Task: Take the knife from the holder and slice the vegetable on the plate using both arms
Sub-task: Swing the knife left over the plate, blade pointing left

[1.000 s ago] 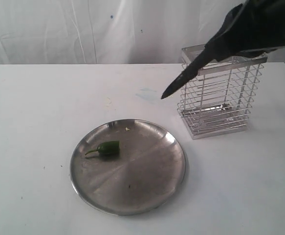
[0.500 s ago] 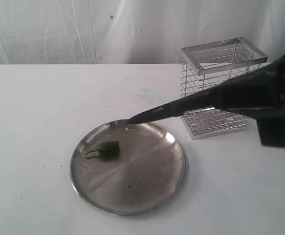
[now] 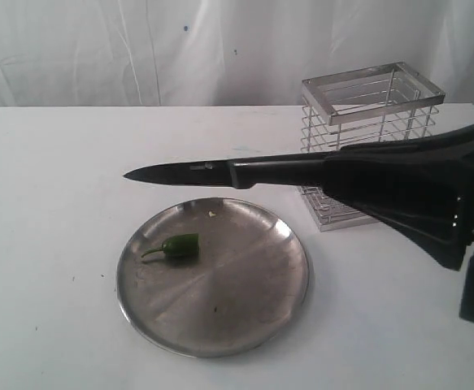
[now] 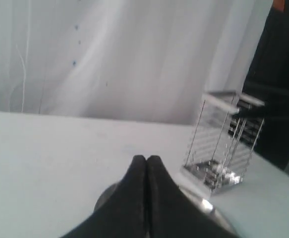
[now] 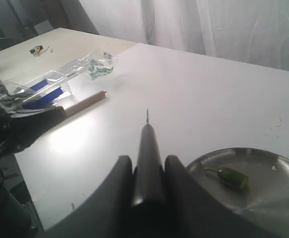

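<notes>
My right gripper (image 3: 338, 175) is shut on the black handle of the knife (image 3: 196, 171), which lies level in the air above the far rim of the steel plate (image 3: 245, 317), tip pointing left. In the right wrist view the knife (image 5: 148, 144) runs out between the fingers (image 5: 122, 171), edge-on. The green chilli (image 3: 176, 246) lies on the plate's left part, stem to the left; the right wrist view has the chilli (image 5: 231, 177) beside the blade. The wire holder (image 3: 367, 146) stands empty at the back right. My left gripper (image 4: 146, 159) is shut on nothing; it is out of the exterior view.
White cloth hangs behind the table. The right wrist view has a wooden stick (image 5: 85, 103), plastic bags (image 5: 92, 67) and a blue box (image 5: 42, 94) on the table, to the left of the knife. A crumb (image 3: 212, 214) lies on the plate's far rim.
The right gripper carried the knife from above the holder toward the exterior camera. The blade swung from steeply tilted to level, and its tip now reaches almost to the plate's left side.
</notes>
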`<control>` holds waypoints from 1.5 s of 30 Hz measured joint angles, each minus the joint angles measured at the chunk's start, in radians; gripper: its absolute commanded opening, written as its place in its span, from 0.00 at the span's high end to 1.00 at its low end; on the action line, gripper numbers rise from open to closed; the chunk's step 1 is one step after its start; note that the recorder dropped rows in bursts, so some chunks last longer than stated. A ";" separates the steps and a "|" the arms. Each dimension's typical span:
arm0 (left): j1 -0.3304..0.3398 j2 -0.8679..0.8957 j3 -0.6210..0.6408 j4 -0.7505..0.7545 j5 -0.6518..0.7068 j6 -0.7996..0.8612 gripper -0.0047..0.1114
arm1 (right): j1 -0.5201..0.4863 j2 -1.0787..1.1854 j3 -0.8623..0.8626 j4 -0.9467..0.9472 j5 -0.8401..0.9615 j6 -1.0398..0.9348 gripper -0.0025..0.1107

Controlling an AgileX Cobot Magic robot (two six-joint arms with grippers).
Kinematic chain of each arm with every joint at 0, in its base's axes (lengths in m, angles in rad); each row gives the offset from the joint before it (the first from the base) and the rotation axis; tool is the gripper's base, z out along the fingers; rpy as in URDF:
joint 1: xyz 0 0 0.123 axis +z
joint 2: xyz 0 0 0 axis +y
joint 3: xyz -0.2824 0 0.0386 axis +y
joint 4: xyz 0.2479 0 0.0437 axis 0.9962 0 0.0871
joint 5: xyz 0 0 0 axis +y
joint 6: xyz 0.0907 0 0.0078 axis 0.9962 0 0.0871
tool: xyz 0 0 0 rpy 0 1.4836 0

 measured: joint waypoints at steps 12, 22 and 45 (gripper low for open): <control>0.000 -0.001 0.000 -0.002 -0.271 -0.037 0.96 | 0.000 0.000 0.013 0.013 0.026 -0.036 0.98; 0.000 0.026 0.000 0.614 -0.009 -0.724 0.96 | 0.000 0.023 0.013 0.146 0.038 -0.164 0.98; 0.000 0.975 -0.271 0.755 -0.215 -0.625 0.79 | 0.000 0.184 -0.047 0.386 0.118 -0.474 0.98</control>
